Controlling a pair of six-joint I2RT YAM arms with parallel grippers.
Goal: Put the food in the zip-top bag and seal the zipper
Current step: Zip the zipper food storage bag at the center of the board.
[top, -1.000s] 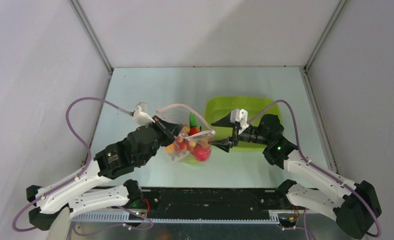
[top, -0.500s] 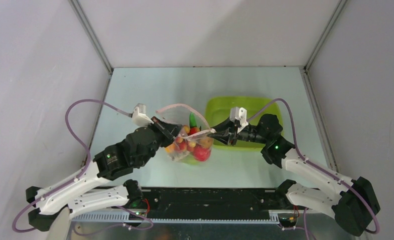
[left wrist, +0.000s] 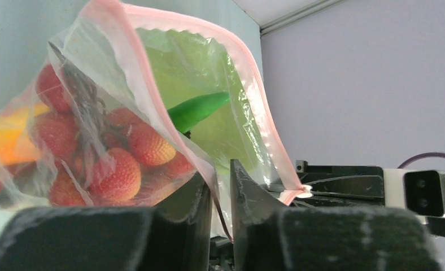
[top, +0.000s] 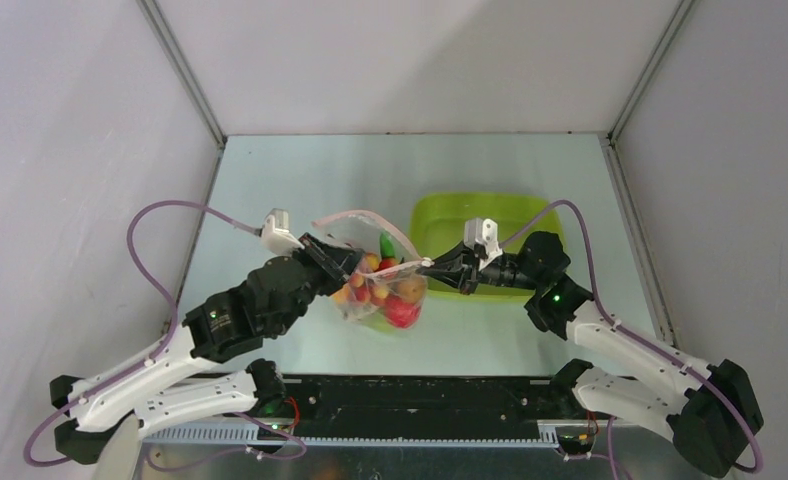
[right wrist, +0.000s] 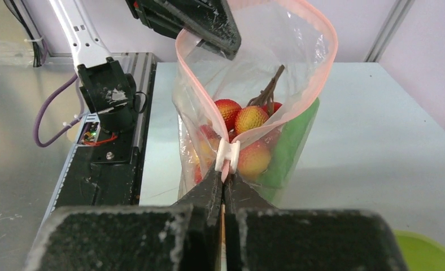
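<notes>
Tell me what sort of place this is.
Probably a lab robot enclosure: plain grey panel walls, two white-and-black arms bolted to a black rail, toy fruit in a clear plastic zip-top bag.

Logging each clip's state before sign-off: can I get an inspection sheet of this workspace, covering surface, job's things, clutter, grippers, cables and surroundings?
Surface: pale green table, no spills seen.
Job's things: zip-top bag held upright between both grippers; zipper unsealed, mouth open; lychees, green pod and tomato inside.
Clutter: lime-green tub right of the bag.
Grippers: left gripper slightly open around the bag's rim; right gripper shut on the zipper just below its white slider.
Cables: purple cables loop from each arm, apart from the bag.
Surroundings: plain pale walls; nothing else seen.
</notes>
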